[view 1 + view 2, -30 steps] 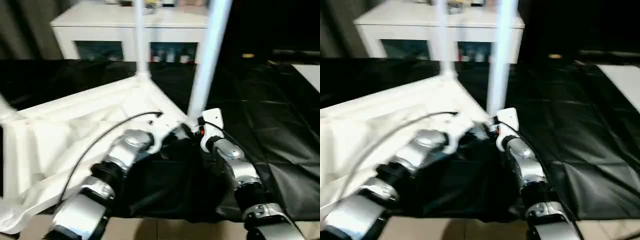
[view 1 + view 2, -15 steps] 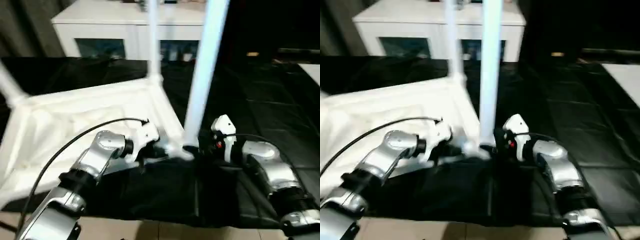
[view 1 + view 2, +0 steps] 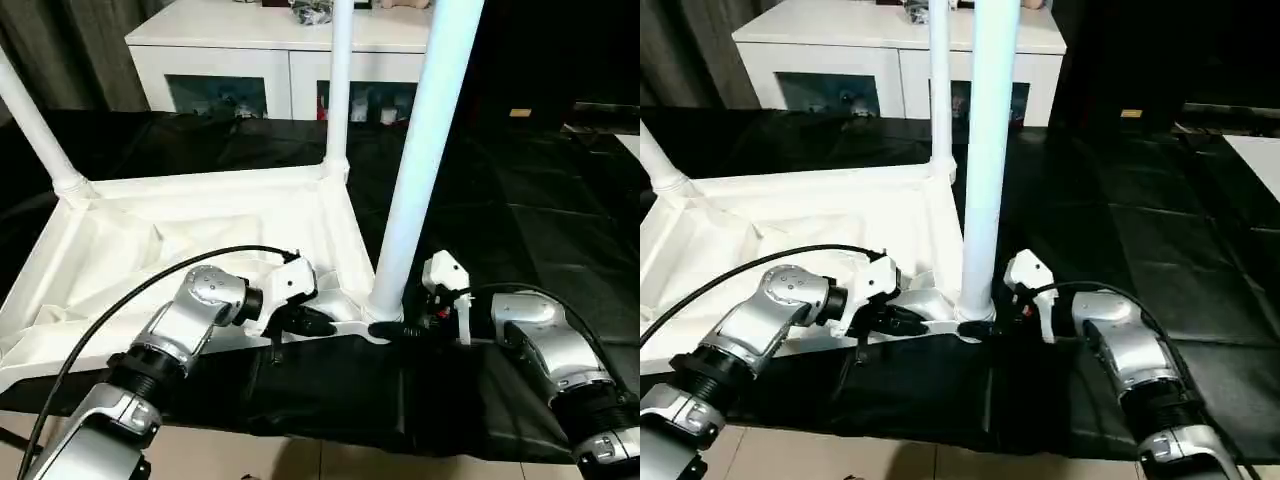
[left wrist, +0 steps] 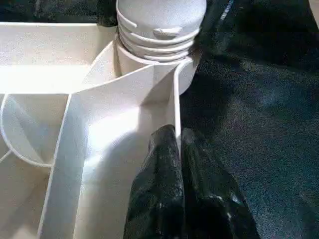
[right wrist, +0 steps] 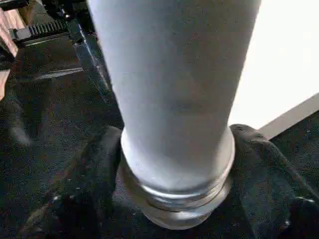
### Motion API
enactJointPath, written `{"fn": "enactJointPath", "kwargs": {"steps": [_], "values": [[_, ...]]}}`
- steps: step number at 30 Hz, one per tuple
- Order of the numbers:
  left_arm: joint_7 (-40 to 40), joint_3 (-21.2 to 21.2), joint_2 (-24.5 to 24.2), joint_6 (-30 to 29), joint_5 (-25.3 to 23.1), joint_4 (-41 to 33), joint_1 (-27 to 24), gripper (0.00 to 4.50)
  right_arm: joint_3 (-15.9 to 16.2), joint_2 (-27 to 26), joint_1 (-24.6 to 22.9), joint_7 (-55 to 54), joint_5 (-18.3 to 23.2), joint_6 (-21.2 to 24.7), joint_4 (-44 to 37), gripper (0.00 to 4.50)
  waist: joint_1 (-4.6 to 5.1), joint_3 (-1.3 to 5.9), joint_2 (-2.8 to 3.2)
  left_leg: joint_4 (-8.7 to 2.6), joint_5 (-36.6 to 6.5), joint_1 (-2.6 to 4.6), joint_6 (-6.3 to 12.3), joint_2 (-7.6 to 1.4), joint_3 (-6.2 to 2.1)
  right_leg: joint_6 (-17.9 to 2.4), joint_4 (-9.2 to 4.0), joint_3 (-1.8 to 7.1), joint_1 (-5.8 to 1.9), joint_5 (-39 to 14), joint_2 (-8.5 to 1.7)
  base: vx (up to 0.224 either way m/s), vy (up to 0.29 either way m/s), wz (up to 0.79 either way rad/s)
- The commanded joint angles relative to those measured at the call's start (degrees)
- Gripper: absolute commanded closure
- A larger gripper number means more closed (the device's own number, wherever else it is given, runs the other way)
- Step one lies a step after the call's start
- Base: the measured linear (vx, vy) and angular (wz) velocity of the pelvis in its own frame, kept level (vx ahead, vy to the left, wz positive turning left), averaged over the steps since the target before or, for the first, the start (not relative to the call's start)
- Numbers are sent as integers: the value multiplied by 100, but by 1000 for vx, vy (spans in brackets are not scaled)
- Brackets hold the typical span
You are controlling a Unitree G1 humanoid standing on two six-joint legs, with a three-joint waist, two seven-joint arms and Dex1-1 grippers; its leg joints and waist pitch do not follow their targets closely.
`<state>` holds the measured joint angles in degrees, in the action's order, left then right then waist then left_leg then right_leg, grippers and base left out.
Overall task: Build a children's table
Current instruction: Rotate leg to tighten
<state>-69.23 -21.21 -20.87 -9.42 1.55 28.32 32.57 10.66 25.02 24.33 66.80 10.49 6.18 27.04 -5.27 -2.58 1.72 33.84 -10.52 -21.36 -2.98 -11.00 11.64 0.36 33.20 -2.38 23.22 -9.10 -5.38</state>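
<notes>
Children's table lies upside down; left end effector pinches its rim wall, right end effector clasps the near leg's base.

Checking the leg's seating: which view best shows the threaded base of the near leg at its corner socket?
The left wrist view: the near leg's ribbed base sits in the corner socket, unobstructed. The right wrist view shows the base between the right tool's fingers. Both eye views show it only small, partly hidden by the tools.
</notes>
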Motion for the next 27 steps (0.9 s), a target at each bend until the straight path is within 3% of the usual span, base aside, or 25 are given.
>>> {"fn": "enactJointPath", "kwargs": {"steps": [1,4,10,14,15,16,18,20,21,23,24,27], "values": [[-125,-48,24,3,53,-196,44,450,14,25,34,83,-31,5,-23,141,18,369,-51,-423,-1284,100,281,-223,-83,-1489,-271,146,-241,-1049,-251,0,0,0],[-138,-45,23,-7,57,-204,25,450,15,-8,19,73,-31,2,-22,167,18,369,-59,-419,-1273,97,294,-220,-81,-1487,-272,146,-244,-1060,-252,0,0,0],[-27,-44,66,-54,15,-166,-11,450,-119,-267,-43,-340,31,-61,66,175,34,359,-57,-432,-1331,89,269,-220,-88,-1455,-284,143,-240,-1197,-254,0,0,0],[1062,144,464,-54,-265,517,260,450,-486,-848,115,-1841,-108,-44,582,177,100,339,-61,-455,-1548,97,129,-194,-98,-1326,-340,149,-214,-1617,-259,0,0,0],[1597,230,666,-116,-369,840,415,450,-595,-1048,174,-2486,-215,-31,749,177,124,318,-56,-462,-1725,136,7,-177,-96,-1247,-380,152,-176,-1929,-250,0,0,0],[1915,288,785,-137,-410,1016,503,450,-665,-1160,203,-2880,-266,52,819,177,146,321,-62,-480,-1843,143,-95,-175,-127,-1145,-400,142,-190,-2195,-265,0,0,0],[2116,329,867,-149,-429,1129,564,450,-721,-1233,226,-3140,-290,129,866,177,177,326,-61,-495,-1906,128,-121,-168,-152,-1036,-418,133,-205,-2316,-269,0,0,0],[2696,431,1118,-250,-469,1443,730,450,-868,-1443,291,-3817,-366,200,1015,177,209,333,-58,-486,-1878,126,-84,-166,-136,-1041,-423,148,-183,-2116,-252,0,0,0],[2824,448,1172,-270,-481,1515,767,450,-905,-1493,307,-3992,-388,229,1050,177,219,332,-70,-487,-1857,119,-57,-158,-132,-1057,-424,145,-190,-2048,-242,0,0,0],[3441,474,1390,-283,-629,1834,924,450,-1077,-1750,370,-4851,-492,264,1175,177,221,346,-38,-476,-1765,117,-43,-148,-131,-1098,-412,149,-196,-1899,-248,0,0,0],[3710,483,1491,-247,-707,1979,990,450,-1121,-1896,400,-5191,-550,203,1198,177,217,354,-56,-473,-1697,107,-24,-149,-129,-1110,-413,146,-210,-1798,-253,0,0,0],[3918,439,1560,-144,-844,2173,1078,450,-1140,-2058,428,-5406,-579,205,1210,178,211,359,-47,-470,-1622,95,31,-143,-128,-1093,-406,142,-220,-1706,-252,0,0,0]]}}
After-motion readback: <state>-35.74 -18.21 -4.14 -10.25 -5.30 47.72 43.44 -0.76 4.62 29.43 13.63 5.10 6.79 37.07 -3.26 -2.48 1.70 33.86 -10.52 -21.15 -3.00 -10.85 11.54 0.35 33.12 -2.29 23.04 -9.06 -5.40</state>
